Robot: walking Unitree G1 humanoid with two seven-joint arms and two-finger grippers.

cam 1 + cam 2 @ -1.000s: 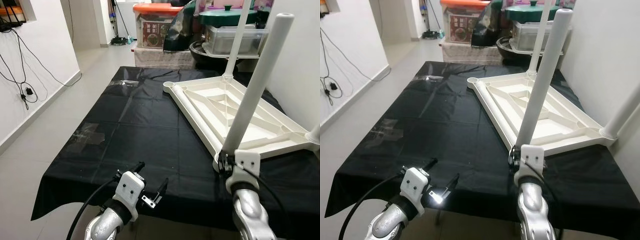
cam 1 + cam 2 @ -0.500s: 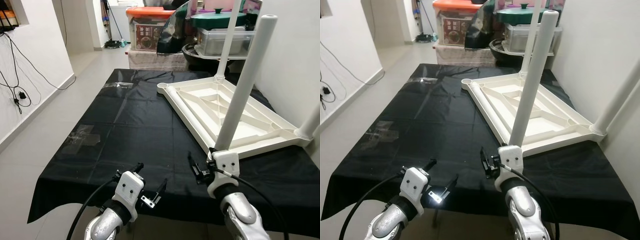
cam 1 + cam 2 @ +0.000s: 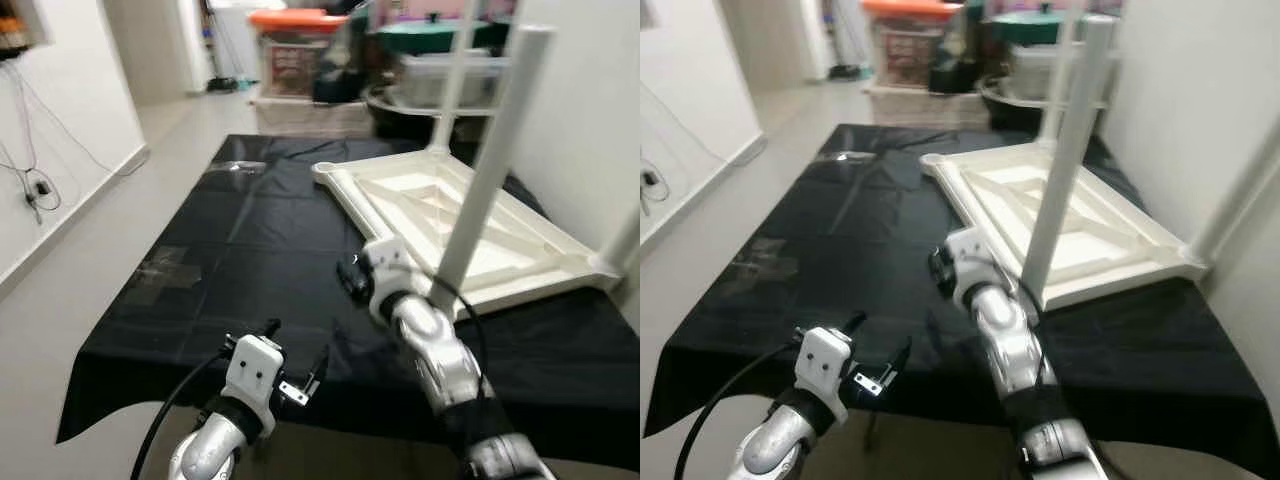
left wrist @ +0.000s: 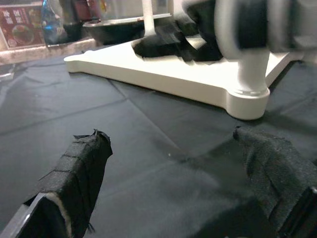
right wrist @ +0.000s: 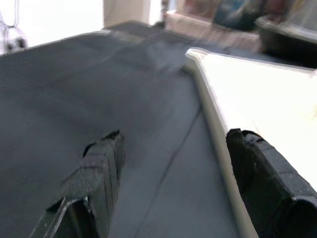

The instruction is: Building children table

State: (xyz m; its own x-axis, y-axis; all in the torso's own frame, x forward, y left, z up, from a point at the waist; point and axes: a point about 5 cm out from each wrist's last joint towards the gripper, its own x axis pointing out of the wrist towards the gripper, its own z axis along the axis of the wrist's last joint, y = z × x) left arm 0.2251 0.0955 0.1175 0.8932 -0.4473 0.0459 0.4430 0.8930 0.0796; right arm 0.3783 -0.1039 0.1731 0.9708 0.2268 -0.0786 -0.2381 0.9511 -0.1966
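A white children's table [image 3: 430, 205] lies upside down on the black-covered table [image 3: 250, 240], towards its right side. The near leg [image 3: 490, 160] stands upright in its corner socket, and two more legs [image 3: 450, 80] rise behind and to the right. My right gripper [image 3: 350, 277] hovers open over the black cloth, just left of the white top's long edge [image 5: 213, 114]; nothing is between its fingers [image 5: 101, 168]. My left gripper [image 3: 297, 345] is open and empty at the black table's front edge, facing the white top [image 4: 163, 74] and the socket [image 4: 247, 99].
Storage boxes with an orange lid [image 3: 300, 45], a green-lidded pot [image 3: 440, 35] and bins stand behind the table. A white wall runs close along the right. Bare floor [image 3: 90, 240] lies to the left, with cables [image 3: 30, 170] on the wall. A tape patch [image 3: 165, 270] marks the cloth.
My right arm has swung forward and to the left, away from the base of the near leg to beside the white top's left edge. The left gripper has stayed in place.
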